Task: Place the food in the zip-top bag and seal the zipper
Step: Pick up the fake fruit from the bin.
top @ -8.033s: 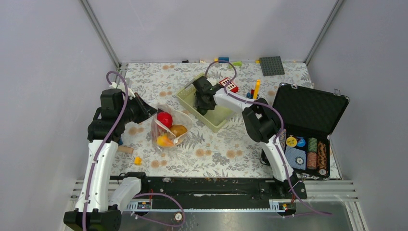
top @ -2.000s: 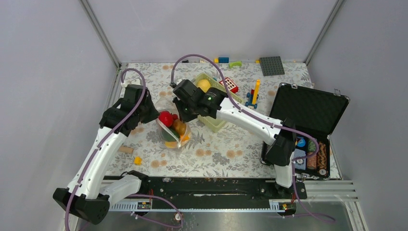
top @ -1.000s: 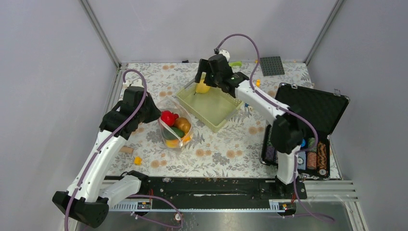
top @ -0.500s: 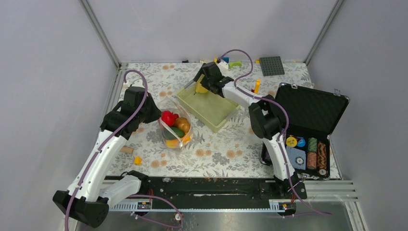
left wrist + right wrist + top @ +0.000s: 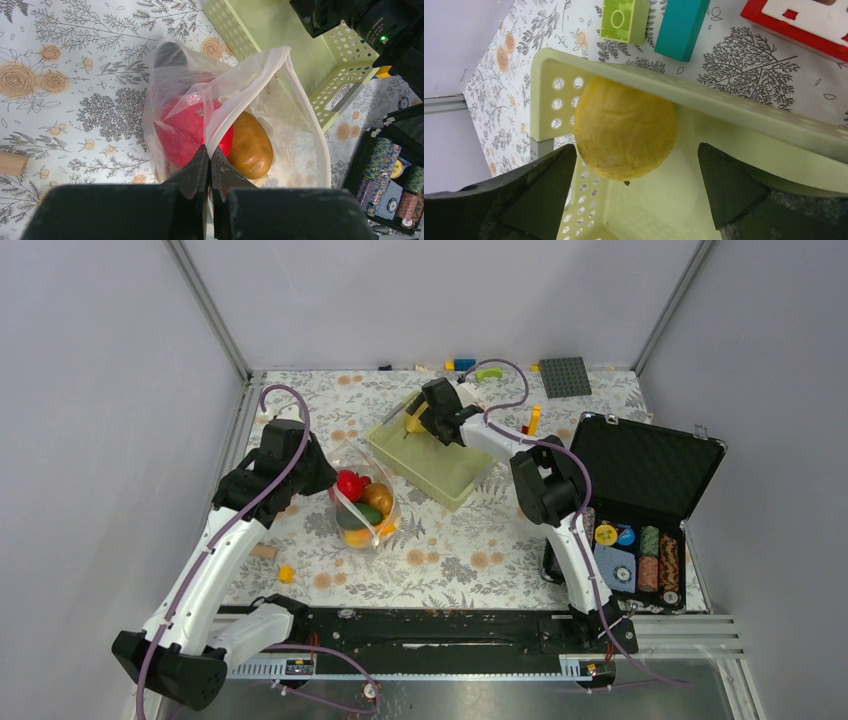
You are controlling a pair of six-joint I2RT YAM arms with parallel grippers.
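One piece of food is not yet bagged, the lemon, and it is the awkward one. It sits jammed into a corner of the basket, touching the wall. The right fingers hang spread wide on either side of it, gripping nothing. If they close from here, one finger may catch the basket wall or its rim instead of the fruit. The light basket could then shift across the counter or tip. The lemon is also round, so an off-centre squeeze would likely squirt it out along the wall.

Across from it, the left fingers are shut on a fold of the bag at its mouth and hold it up and open. The bag stands on the counter just beside the basket, with a red fruit and a brown one inside, plus green and orange pieces seen from above. That pinch is on thin, slippery film. A bump from the incoming arm or the weight of a dropped fruit could pull the film free, and the mouth would slump shut.

The red fruit rides high, close to the opening. A lemon let go from above may bounce off it and roll onto the counter rather than settle in.

Sealing looks like the later worry — the zipper runs along a mouth that is stretched and creased, and a crowded bag leaves little slack. Any fruit poking up between the two sides would keep the strip from pressing together along its whole run.
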